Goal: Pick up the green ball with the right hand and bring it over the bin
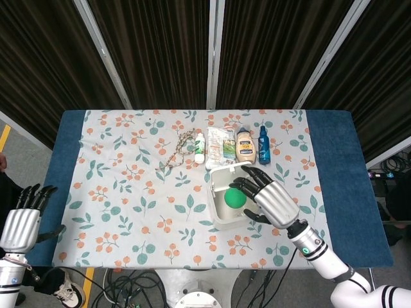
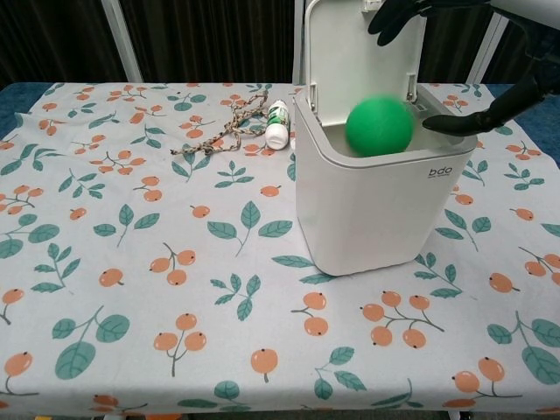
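Observation:
The green ball (image 1: 234,198) (image 2: 378,126) is in mid-air at the mouth of the white bin (image 1: 220,218) (image 2: 367,219), blurred in the chest view and touched by nothing. My right hand (image 1: 268,196) (image 2: 455,61) hovers over the bin's right side with its fingers spread apart and nothing in them. The bin's lid (image 2: 363,52) stands up at the back. My left hand (image 1: 21,220) hangs off the table's left edge, fingers straight, empty.
Behind the bin lie a small white bottle (image 1: 200,147) (image 2: 276,124), a packet (image 1: 221,145), a mayonnaise bottle (image 1: 244,146), a blue bottle (image 1: 263,145) and a knotted rope (image 1: 174,151) (image 2: 219,127). The floral cloth (image 1: 128,192) covers the table.

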Robot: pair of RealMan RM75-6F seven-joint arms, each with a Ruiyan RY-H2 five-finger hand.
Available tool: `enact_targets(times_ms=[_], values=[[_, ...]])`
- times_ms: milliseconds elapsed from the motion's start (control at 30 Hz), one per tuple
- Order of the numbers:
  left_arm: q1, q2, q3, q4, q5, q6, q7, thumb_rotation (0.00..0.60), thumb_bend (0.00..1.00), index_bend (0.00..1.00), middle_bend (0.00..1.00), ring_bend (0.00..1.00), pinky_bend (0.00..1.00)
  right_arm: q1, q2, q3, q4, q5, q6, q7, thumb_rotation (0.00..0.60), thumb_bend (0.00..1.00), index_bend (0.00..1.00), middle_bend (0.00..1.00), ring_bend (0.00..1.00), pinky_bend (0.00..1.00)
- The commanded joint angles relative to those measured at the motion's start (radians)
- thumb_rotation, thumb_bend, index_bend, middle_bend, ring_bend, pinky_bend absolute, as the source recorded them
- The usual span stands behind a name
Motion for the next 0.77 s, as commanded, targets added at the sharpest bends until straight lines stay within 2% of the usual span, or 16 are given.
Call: enact_targets(times_ms=[33, 167, 367, 567, 667, 767], values=[[-0.002, -0.002, 0.001, 0.0, 0.001, -0.003, 0.004, 0.6, 0.13, 0.15, 0.14, 0.04, 0.08, -0.009, 0.012, -0.004, 0.0, -0.002, 0.015, 0.01, 0.6, 0.13, 0.21, 0.23, 0.03, 0.14], [-0.002, 0.0, 0.001, -0.006, 0.004, -0.001, 0.008, 0.6, 0.13, 0.15, 0.14, 0.04, 0.08, -0.04, 0.045, -0.018, 0.009, -0.019, 0.068, 0.027, 0.6, 0.13, 0.21, 0.23, 0.03, 0.14], [0.001, 0.006, 0.001, -0.013, 0.005, 0.004, 0.011, 0.6, 0.13, 0.15, 0.14, 0.04, 0.08, -0.156, 0.118, -0.057, 0.067, -0.022, 0.223, 0.086, 0.6, 0.12, 0.21, 0.23, 0.03, 0.14], [-0.001, 0.002, -0.003, -0.018, 0.02, 0.02, 0.022, 0.6, 0.13, 0.15, 0.14, 0.04, 0.08, -0.29, 0.15, -0.086, 0.237, 0.068, 0.34, 0.223, 0.6, 0.1, 0.19, 0.22, 0.03, 0.13], [0.001, 0.008, -0.002, -0.032, 0.024, 0.026, 0.027, 0.6, 0.13, 0.15, 0.14, 0.04, 0.08, -0.349, 0.15, -0.102, 0.34, 0.148, 0.332, 0.313, 0.6, 0.1, 0.13, 0.17, 0.0, 0.07], [0.0, 0.016, -0.004, -0.044, 0.026, 0.029, 0.035, 0.6, 0.13, 0.15, 0.14, 0.04, 0.08, -0.389, 0.143, -0.102, 0.396, 0.227, 0.306, 0.286, 0.6, 0.11, 0.01, 0.08, 0.0, 0.01]])
